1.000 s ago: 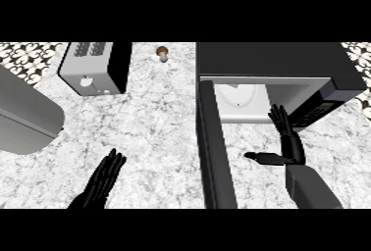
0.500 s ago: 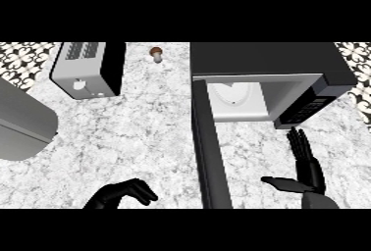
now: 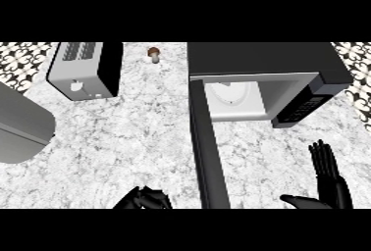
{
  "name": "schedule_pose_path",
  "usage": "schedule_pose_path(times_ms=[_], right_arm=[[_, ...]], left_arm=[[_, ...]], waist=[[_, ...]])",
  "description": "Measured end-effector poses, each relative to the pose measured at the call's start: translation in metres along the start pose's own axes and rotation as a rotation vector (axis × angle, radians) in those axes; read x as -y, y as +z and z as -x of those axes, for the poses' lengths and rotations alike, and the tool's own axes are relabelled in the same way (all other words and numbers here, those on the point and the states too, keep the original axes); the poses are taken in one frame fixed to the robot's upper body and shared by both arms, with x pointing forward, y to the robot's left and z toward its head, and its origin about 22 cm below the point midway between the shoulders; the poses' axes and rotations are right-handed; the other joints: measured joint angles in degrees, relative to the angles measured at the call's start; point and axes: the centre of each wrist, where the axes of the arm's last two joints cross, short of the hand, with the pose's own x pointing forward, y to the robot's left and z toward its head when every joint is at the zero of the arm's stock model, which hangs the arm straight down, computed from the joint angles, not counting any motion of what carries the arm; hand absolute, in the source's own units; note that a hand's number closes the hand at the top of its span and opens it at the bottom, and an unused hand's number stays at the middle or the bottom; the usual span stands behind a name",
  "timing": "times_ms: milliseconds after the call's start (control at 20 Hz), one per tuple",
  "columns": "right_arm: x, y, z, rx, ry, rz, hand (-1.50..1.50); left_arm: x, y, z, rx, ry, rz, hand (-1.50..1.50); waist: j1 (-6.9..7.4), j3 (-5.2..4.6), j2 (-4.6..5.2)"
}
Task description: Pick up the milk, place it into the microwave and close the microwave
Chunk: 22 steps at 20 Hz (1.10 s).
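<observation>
Upper left sits the toaster (image 3: 85,70) on your marble tabletop (image 3: 123,142); at the bottom edge your left hand (image 3: 145,200) shows curled fingers holding nothing. Right of centre, the microwave (image 3: 268,78) stands with its door (image 3: 208,152) open, the milk (image 3: 233,94) inside, and lower right your right hand (image 3: 328,186) has straight fingers.

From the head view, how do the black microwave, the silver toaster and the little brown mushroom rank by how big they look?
Largest to smallest:
1. Black microwave with its door open
2. Silver toaster with black sides
3. Small brown mushroom
The gaps are plain, so nearness to the camera does not blur the order.
</observation>
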Motion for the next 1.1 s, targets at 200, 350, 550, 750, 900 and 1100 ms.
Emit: schedule_pose_path(times_ms=[200,350,550,750,900,1100], right_arm=[[0.014,0.017,-0.021,0.027,-0.005,-0.001,-1.5],[0.023,0.025,-0.043,0.048,-0.015,0.002,-1.5],[0.034,0.034,-0.072,0.075,-0.039,-0.004,-1.5],[0.037,0.043,-0.099,0.092,-0.072,-0.038,-1.5],[0.037,0.039,-0.115,0.112,-0.093,-0.073,-1.5],[0.034,0.035,-0.131,0.132,-0.114,-0.114,-1.5]], left_arm=[[0.021,-0.018,0.006,-0.021,-0.012,0.1,1.5],[0.038,-0.037,0.012,-0.015,-0.01,0.143,1.5],[0.064,-0.059,0.016,0.004,-0.007,0.18,1.5],[0.084,-0.077,0.019,0.014,-0.019,0.2,1.5],[0.094,-0.09,0.018,0.014,-0.027,0.2,1.5],[0.101,-0.104,0.015,0.018,-0.063,0.186,1.5]], waist=[[0.02,-0.01,0.14],[0.3,0.01,0.24],[0.52,0.03,0.36],[0.14,0.0,0.47],[-0.45,-0.02,0.6],[-1.76,-0.06,0.81]])
